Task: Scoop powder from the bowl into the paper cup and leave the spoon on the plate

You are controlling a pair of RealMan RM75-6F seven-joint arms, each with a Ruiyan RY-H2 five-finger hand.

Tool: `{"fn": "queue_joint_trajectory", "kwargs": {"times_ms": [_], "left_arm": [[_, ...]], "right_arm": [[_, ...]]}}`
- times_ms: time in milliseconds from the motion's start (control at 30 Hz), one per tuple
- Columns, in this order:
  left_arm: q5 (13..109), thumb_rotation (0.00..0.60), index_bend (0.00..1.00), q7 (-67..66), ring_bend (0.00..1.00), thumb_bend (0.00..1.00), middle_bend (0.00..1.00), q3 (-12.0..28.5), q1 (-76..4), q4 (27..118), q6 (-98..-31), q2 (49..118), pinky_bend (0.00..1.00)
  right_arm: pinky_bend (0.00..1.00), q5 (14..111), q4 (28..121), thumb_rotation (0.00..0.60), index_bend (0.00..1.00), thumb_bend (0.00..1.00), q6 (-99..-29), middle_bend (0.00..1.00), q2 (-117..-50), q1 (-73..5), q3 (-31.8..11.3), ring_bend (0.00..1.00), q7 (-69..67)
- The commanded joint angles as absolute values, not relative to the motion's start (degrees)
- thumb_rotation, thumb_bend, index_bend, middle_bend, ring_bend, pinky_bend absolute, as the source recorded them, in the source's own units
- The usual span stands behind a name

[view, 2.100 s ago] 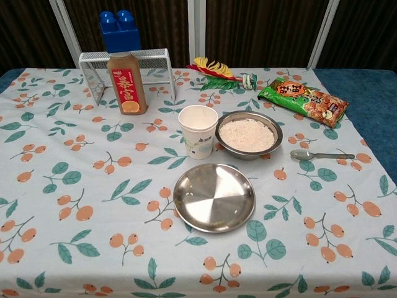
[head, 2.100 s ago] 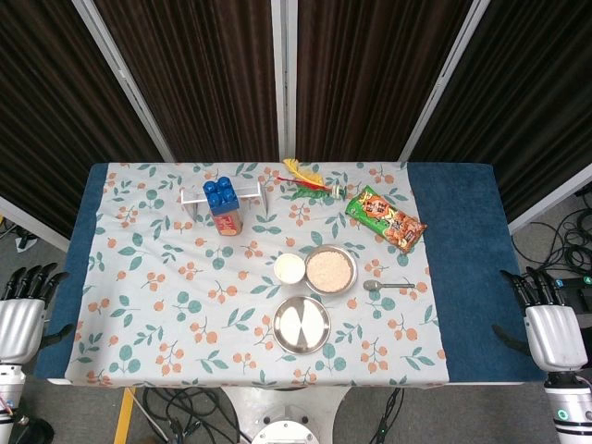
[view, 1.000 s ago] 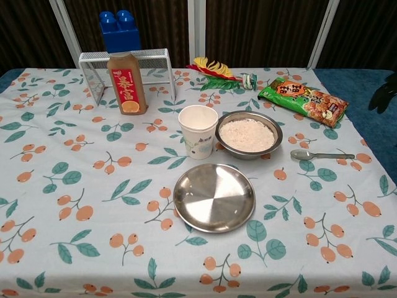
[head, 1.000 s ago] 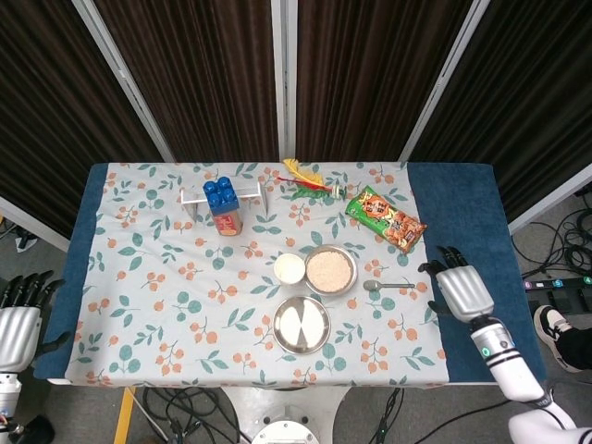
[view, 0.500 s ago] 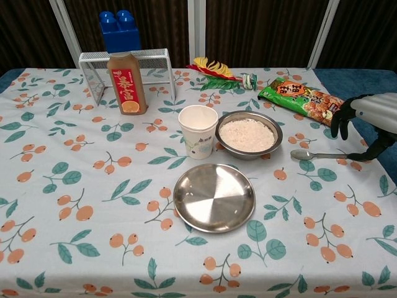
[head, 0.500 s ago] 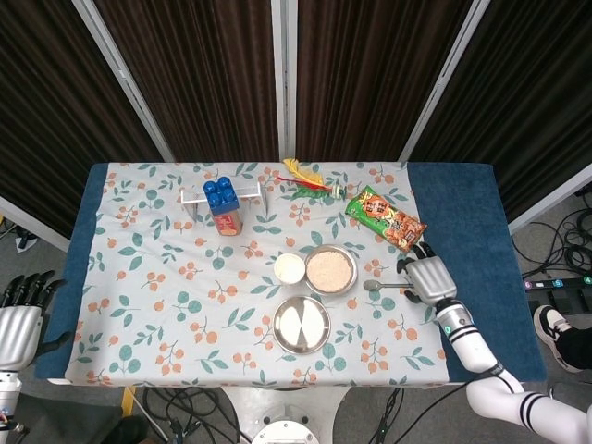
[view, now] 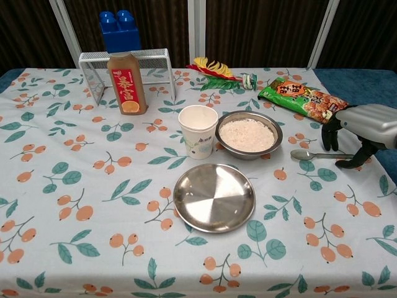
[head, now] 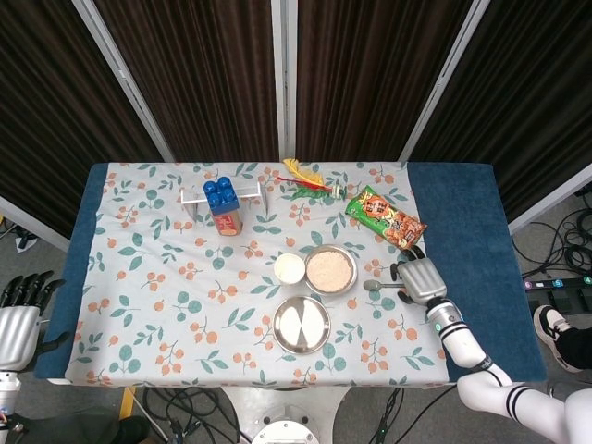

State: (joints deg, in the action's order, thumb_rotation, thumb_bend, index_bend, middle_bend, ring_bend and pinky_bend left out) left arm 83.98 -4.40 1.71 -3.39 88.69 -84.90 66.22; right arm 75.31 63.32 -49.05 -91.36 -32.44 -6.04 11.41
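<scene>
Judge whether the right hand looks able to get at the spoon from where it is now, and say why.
Probably yes. The right hand hovers over the handle end of the spoon, fingers apart on either side of it. The spoon lies flat on the cloth, apart from the bowl, with nothing between.

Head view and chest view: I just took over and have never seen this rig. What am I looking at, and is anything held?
The head view looks down on the table; the chest view looks across it. The right hand hovers over the spoon handle, fingers apart, holding nothing. The left hand waits off the table's edge, empty. On the floral cloth: bowl of powder, paper cup, empty metal plate. Behind them: a juice bottle, snack packet and blue block.
</scene>
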Motion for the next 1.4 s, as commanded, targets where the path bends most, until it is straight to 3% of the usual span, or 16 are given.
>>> {"fn": "queue_joint_trajectory", "kwargs": {"times_ms": [33,1100,1400], "left_arm": [[84.0,0.600,0.27,-4.3,0.13,0.01,0.22,1.7,-3.4,88.6,-84.9,66.2,0.10],[83.3,0.600,0.27,-3.5,0.13,0.01,0.22,1.7,-3.2,87.7,-84.3,66.7,0.10],[83.6,0.600,0.27,-3.4,0.13,0.01,0.22,1.9,-3.3,87.7,-84.7,66.3,0.10]], "right_arm": [[0.09,75.2,63.2,0.600,0.49,0.21,-49.1,0.48,-91.4,-32.5,-6.0,0.16,11.3],[0.09,72.1,65.5,0.600,0.51,0.33,-46.4,0.56,-90.0,-34.7,-5.1,0.24,14.2],[0.09,77.3,74.6,0.600,0.52,0.33,-51.6,0.57,-80.6,-35.1,-4.3,0.24,19.3]]}}
